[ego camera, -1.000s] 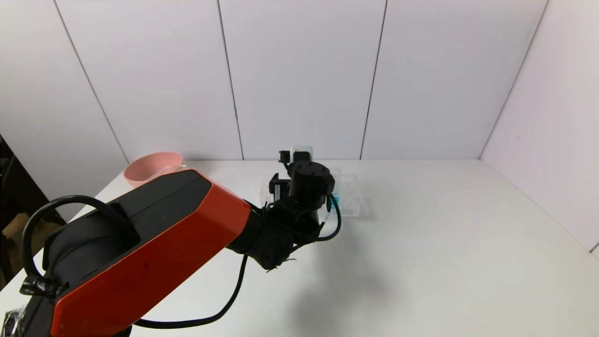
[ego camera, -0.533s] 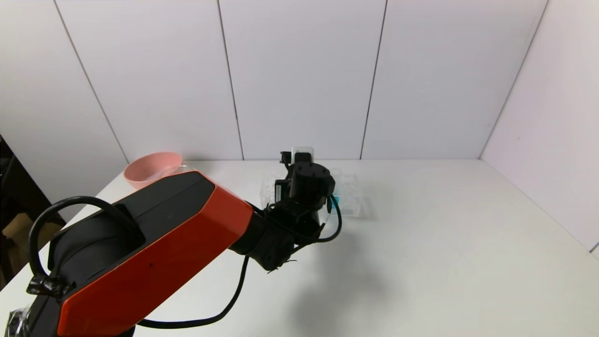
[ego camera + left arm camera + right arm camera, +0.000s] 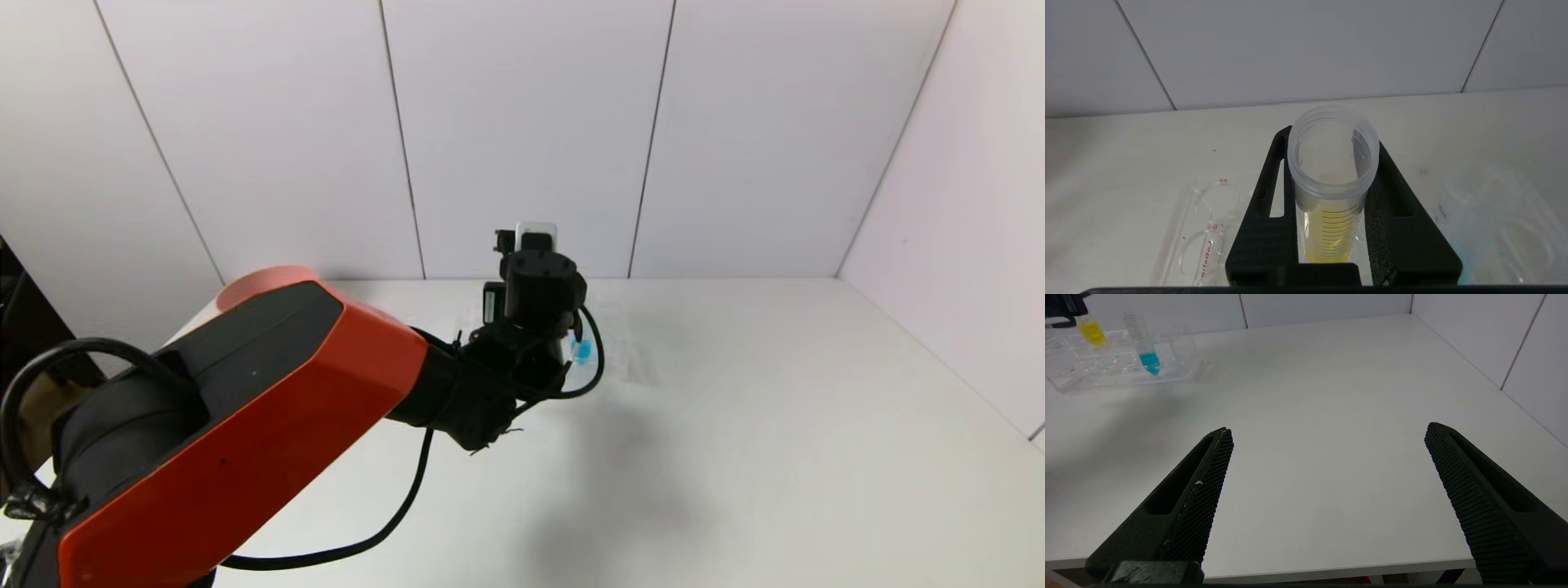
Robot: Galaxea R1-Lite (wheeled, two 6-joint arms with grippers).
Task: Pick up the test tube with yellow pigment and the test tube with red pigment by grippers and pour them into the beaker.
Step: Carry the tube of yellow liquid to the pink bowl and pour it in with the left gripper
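Left arm [image 3: 245,425] reaches forward and inward across the white table [image 3: 735,457], orange-red shell low in my head view, wrist held nearly level over the clear tube rack [image 3: 1122,371] at the far middle of the table. From the head camera I only see the back of the wrist; the left gripper [image 3: 1331,228] itself is hidden behind it.

Left wrist camera: both black fingers [image 3: 1261,228] clamp the test tube with yellow pigment [image 3: 1331,179] between them, held upright, open mouth toward the camera, yellow liquid sitting in the lower part. The rack lies below and to either side of it. From the right wrist camera the yellow tube [image 3: 1090,330] shows above the rack's far end.

A tube with blue liquid [image 3: 1145,347] stands in the rack, just beside the yellow one.

Pink bowl [image 3: 261,278] at the far left table edge, mostly hidden behind the left arm.

Right gripper [image 3: 1327,490] out of my head view; its own camera shows it well above the table at the near edge, fingers spread wide, nothing between them. Well apart from the rack.

I can't make out the red tube or the beaker
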